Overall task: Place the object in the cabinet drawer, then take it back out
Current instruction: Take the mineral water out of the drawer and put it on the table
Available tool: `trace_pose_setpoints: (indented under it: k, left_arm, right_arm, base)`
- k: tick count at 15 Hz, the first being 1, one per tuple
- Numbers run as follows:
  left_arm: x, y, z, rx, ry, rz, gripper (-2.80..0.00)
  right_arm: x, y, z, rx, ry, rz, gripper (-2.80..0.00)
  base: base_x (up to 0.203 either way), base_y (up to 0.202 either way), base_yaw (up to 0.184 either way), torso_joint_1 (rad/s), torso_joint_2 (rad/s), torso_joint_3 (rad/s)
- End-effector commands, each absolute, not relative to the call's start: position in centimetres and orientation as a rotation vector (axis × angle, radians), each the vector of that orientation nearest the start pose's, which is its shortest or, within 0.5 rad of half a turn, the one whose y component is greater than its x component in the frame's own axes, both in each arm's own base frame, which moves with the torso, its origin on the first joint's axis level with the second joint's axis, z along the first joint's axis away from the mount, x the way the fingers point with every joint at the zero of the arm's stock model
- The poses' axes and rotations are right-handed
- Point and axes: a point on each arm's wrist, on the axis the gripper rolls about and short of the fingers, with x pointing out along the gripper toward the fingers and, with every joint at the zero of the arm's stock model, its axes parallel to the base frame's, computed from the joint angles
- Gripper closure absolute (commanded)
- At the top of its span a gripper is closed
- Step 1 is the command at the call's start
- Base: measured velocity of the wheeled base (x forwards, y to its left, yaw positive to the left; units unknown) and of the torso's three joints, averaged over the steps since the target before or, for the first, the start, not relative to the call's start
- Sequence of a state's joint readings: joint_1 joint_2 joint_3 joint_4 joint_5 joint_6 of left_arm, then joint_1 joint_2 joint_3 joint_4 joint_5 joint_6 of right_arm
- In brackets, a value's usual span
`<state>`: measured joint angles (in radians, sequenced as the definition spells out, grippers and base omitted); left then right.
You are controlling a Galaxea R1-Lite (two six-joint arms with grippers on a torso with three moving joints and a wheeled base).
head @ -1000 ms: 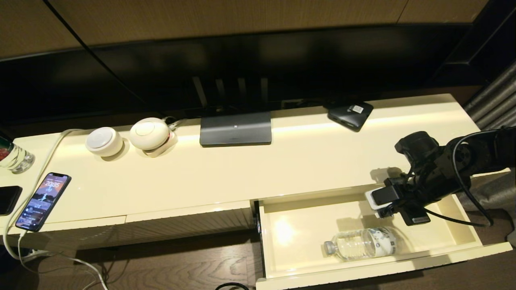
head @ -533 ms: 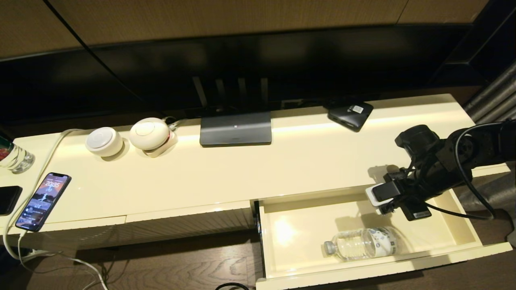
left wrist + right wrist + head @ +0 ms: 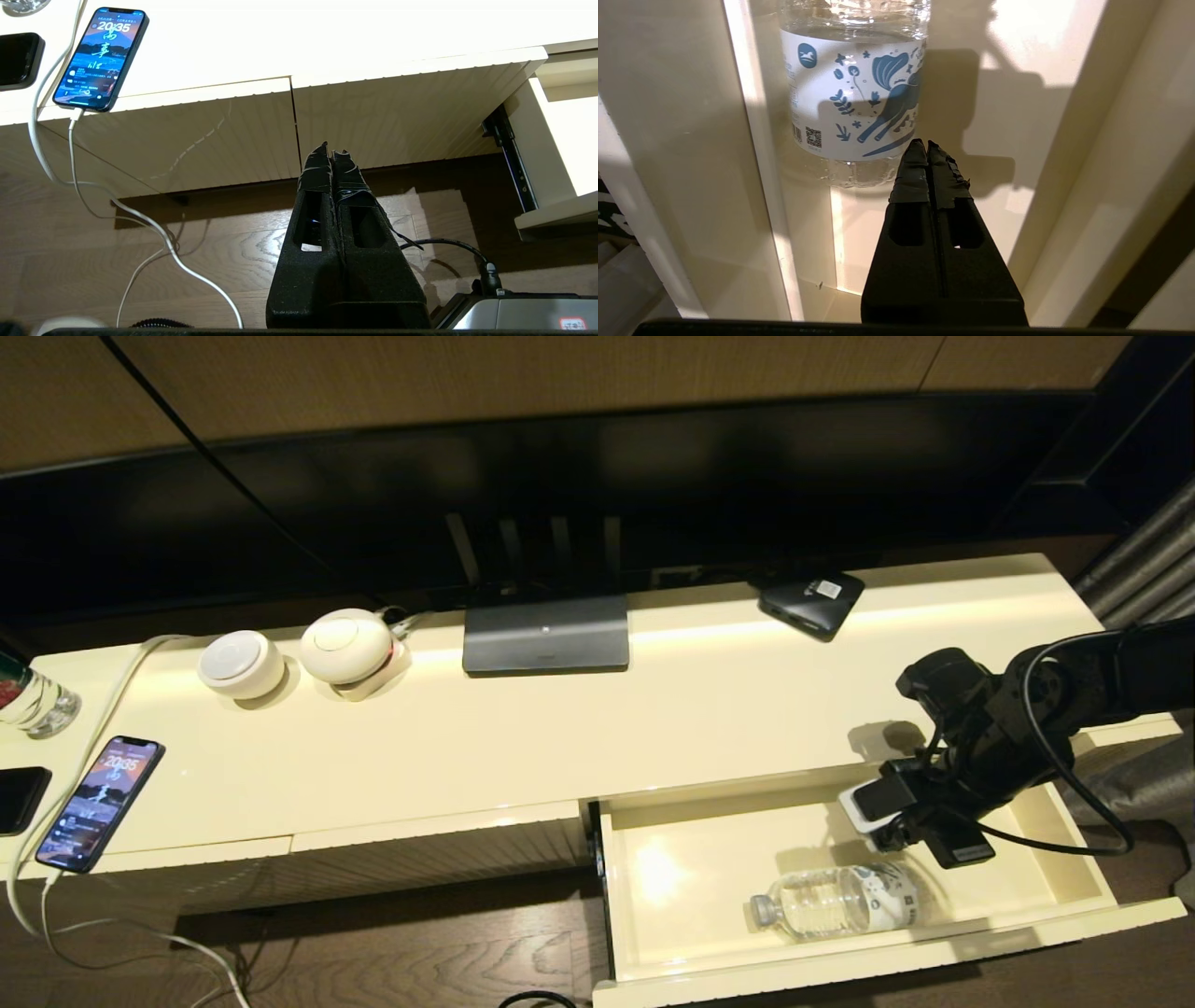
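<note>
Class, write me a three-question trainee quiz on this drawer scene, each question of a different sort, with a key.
1. True or false: the water bottle stands upright in the drawer.
2. The right gripper is: A) shut, holding nothing; B) shut on the bottle; C) wide open.
3. Fill in: the lit phone lies on the cabinet's ____ end, as the robot sees it.

Key: 1 false, it lies on its side, cap toward the left; 2 A, hovering above the label end; 3 left. The left gripper is parked, shut, below the cabinet front.
</note>
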<state>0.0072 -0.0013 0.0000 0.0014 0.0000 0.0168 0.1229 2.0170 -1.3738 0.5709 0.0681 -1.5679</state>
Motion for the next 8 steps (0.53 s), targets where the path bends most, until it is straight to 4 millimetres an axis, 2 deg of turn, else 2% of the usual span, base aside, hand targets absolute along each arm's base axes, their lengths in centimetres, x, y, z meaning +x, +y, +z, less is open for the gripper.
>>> trace_pose_setpoints:
  k: [1, 8]
  left_arm:
    - [-2.26, -0.02, 7.45, 0.017, 0.005, 0.008, 0.00]
    - [-2.26, -0.02, 7.45, 0.017, 0.005, 0.008, 0.00]
  right_arm:
    - [34.79, 4.26, 12.16, -1.375, 0.842, 1.101, 0.00]
    - [34.13, 4.06, 12.02, -1.363, 0.857, 1.115, 0.00]
  base:
    - [0.000, 0.000, 0.000, 0.000, 0.00, 0.000]
    - [0.000, 0.000, 0.000, 0.000, 0.00, 0.000]
